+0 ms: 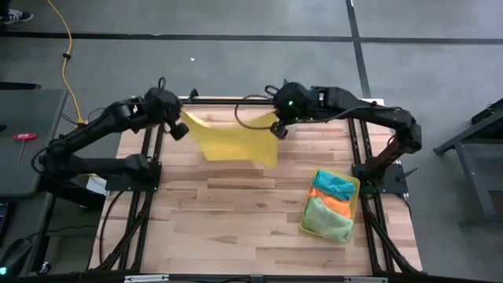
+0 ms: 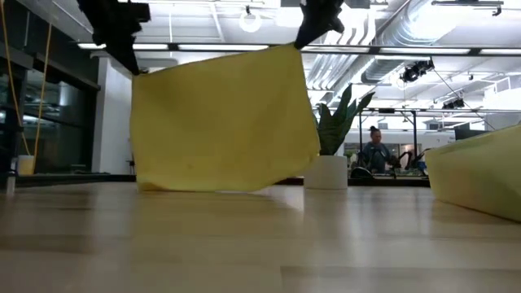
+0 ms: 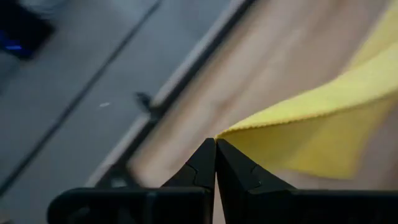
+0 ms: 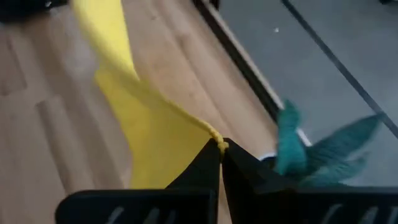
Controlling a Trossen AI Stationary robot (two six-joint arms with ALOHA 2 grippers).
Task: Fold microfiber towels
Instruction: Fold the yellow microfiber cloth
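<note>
While both arms are holding it up at far end of wooden worktop (image 1: 236, 212), soft square yellow microfiber towel (image 1: 232, 140) is hanging limp, lower edge brushing boards. Left gripper (image 1: 179, 128) and right gripper (image 1: 278, 129) jaws are pinching top corners shut. Light, floppy cloth; corners look like best hold.

Grey concrete floor (image 1: 236, 55), crossed by dark tape lines, is stretching beyond the grippers. White ceiling ducts (image 2: 456, 32) and strip lights are running overhead, and a seated person (image 2: 376, 150) is showing far behind them.
</note>
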